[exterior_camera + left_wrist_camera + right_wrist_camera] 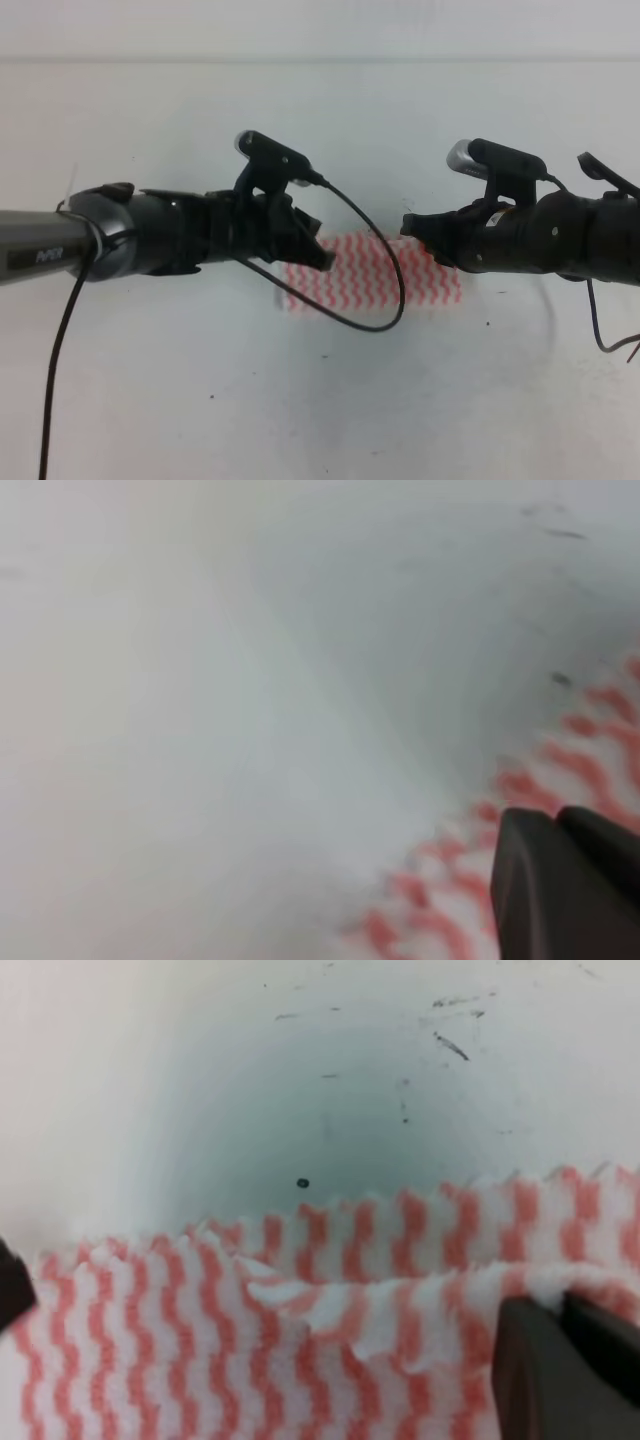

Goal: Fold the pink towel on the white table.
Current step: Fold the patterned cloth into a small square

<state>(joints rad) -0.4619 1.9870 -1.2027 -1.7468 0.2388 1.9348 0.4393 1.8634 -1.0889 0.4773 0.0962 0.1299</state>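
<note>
In the exterior high view, the thin pink-and-white zigzag-striped towel (375, 272) lay flat near the middle of the wide plain off-white table (320, 400), already a narrow band running from 9 to 3 o'clock. The left black hand (318, 252) hung over the towel's 9 o'clock end and the right black hand (418, 232) over its 3 o'clock end; from here I could not tell how wide either stood. A thin black cable (385, 300) looped across the cloth from the left wrist. In the left wrist view, which was blurred, dark fingers (560, 890) sat at 5 o'clock over a striped edge of the towel (450, 880), with bare table (200, 680) filling the rest; the gap between them looked narrow, but whether cloth lay within I could not tell. In the right wrist view, the towel (250, 1330) showed a doubled layer with a raised fold, and dark fingers (560, 1370) at 5 o'clock stood close together against that fold, grip unclear.
</note>
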